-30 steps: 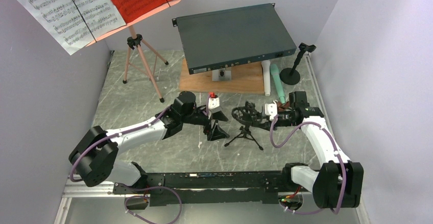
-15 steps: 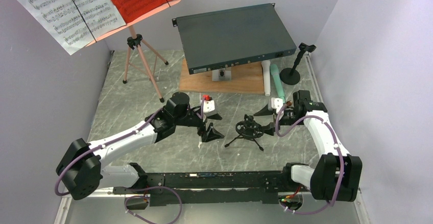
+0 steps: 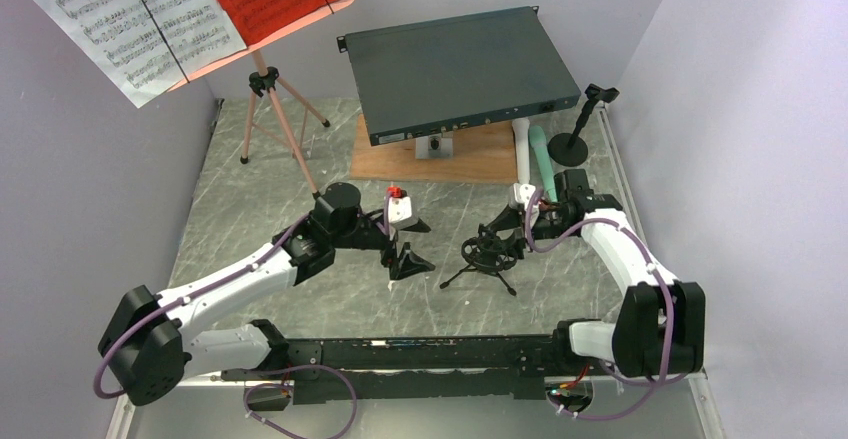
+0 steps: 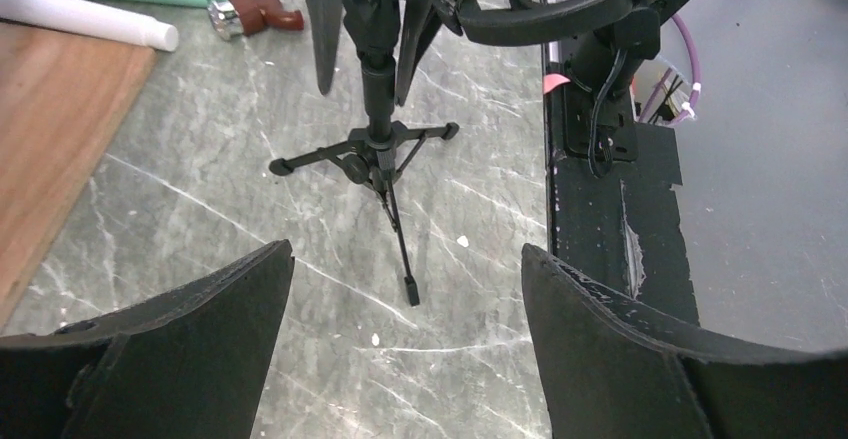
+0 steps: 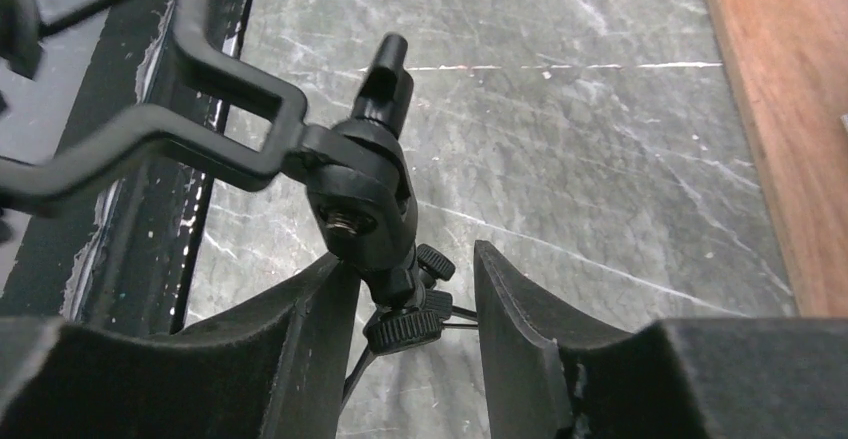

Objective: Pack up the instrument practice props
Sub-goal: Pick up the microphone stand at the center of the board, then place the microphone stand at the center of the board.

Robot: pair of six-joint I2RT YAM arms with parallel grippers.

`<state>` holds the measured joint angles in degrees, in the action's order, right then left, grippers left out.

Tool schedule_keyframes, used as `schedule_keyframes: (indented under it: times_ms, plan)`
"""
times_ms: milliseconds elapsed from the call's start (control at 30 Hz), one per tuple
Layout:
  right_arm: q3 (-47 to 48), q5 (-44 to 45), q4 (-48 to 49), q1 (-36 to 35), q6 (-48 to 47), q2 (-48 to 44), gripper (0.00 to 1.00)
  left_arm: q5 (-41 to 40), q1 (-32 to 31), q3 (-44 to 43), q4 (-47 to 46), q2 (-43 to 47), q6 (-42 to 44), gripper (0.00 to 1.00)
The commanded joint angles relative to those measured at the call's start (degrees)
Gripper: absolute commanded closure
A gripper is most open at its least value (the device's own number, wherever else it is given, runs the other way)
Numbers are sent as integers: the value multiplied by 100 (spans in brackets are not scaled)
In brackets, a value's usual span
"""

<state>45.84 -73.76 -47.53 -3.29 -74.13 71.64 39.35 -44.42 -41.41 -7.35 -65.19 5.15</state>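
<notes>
On the marbled bench (image 3: 250,199), the half-open right hand (image 5: 412,254) straddles, without gripping, the stiff neck (image 5: 392,249) of the light, tippy-looking tripod mic stand (image 3: 488,256), probably its best hold.

White arms (image 3: 240,277), purple cables (image 4: 682,44)

Your sheet-music pages (image 3: 110,19) run off the frame's top edge; the black tripod mount (image 5: 365,189) shows its legs beside your right gripper (image 5: 410,259).
</notes>
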Motion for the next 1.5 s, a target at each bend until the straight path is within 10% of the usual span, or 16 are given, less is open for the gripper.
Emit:
schedule_keyframes:
  times_ms: [0, 300, 733, 1067, 1467]
  plan:
    - [348, -67, -706, -83, -958, 423, 55, 233, 169, -46, 380, 305, 198, 11]
    - [582, -32, -1292, 11, -1508, 298, 100, -81, 389, -296, 1796, 516, 893, 3]
    - [1591, 315, -2868, 2819, -1776, 275, 100, -1737, 413, -510, 2817, 486, 1180, 1]
    - [1468, 1117, 524, 4086, 1645, -130, 100, -1841, 426, -498, 2889, 647, 1197, 1]
    - [812, 1961, 4865, 3922, 4650, 424, 100, -1905, 435, -473, 2879, 671, 1276, 0]
